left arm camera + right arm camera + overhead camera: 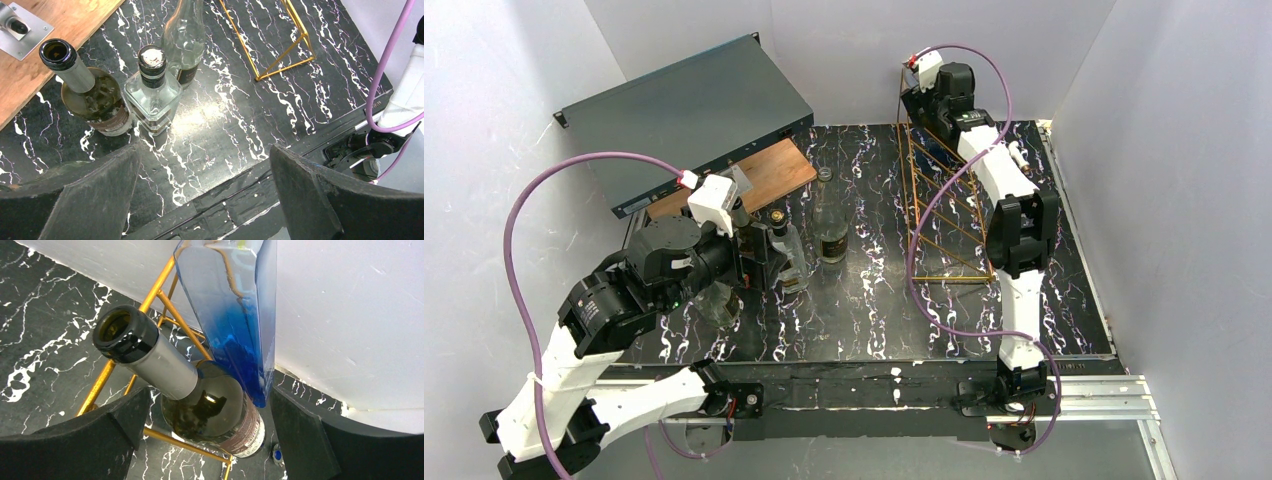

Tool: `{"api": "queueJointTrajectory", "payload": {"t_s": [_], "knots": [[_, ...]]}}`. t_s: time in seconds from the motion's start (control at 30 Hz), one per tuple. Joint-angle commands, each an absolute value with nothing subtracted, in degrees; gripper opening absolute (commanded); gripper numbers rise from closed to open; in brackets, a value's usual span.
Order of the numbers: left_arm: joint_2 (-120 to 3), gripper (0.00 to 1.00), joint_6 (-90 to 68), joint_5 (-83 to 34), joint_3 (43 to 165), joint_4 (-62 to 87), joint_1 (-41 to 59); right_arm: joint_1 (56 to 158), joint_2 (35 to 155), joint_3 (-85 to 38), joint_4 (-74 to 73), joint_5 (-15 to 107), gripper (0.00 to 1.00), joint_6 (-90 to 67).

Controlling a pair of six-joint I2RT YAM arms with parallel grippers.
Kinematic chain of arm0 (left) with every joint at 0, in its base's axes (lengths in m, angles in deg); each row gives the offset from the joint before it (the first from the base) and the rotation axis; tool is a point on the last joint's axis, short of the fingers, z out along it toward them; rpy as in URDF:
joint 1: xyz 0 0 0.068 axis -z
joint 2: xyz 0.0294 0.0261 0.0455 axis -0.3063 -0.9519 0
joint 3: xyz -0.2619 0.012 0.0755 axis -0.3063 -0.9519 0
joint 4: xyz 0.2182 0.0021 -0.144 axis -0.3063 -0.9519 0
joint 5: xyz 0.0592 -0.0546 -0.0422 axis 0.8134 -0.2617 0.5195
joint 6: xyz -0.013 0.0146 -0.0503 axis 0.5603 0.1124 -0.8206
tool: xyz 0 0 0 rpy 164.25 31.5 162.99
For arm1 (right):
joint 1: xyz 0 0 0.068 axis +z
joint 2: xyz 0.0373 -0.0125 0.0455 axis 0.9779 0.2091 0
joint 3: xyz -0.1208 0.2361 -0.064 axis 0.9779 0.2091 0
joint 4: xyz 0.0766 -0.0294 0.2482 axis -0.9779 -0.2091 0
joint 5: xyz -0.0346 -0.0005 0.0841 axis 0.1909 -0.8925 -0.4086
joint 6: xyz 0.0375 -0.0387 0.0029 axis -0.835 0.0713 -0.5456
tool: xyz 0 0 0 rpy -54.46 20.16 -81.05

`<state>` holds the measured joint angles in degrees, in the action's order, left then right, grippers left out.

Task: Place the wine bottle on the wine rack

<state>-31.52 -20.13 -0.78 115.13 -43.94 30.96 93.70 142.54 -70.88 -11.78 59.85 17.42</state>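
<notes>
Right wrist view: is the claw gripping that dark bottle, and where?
No, nothing is held. The right gripper stands open around the wine bottle, which rests on the wine rack.

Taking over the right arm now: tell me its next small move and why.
Probably draw the right gripper straight back off the wine bottle. Its jaws stand open either side of the bottle, which lies on the gold wine rack beside a blue bottle, so the placing looks done.

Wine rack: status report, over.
Right gripper open, straddling wine bottle. Bottle lying tilted on wine rack. Blue bottle close beside it. Left gripper open, empty.
</notes>
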Motion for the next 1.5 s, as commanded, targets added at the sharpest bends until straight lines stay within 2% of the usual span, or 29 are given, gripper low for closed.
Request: {"api": "queueJointTrajectory", "payload": {"t_s": [0.0,0.43,0.63,0.9,1.13,1.47], "knots": [[-31.10,0.99,-20.54,-1.15,115.00,-44.44,30.63,93.93,137.81,-71.28,-10.76,58.33,0.98,15.93],[-31.50,0.99,-20.62,-1.56,114.86,-44.37,30.62,93.95,134.96,-70.78,-12.90,57.90,0.98,13.76],[-31.98,0.99,-20.62,-1.89,114.89,-43.88,30.59,94.10,132.11,-71.80,-17.01,65.23,0.98,2.85],[-32.00,0.99,-21.40,-3.07,114.37,-43.13,30.61,96.13,120.69,-61.24,-17.84,68.77,0.96,-11.37],[-30.37,0.99,-24.13,-4.85,113.02,-41.44,30.61,99.61,103.37,-42.59,-14.27,60.29,0.94,-19.44],[-27.46,0.99,-25.36,-3.93,111.40,-40.94,30.60,109.75,88.34,-31.08,-14.99,47.08,0.96,-18.11]]}}
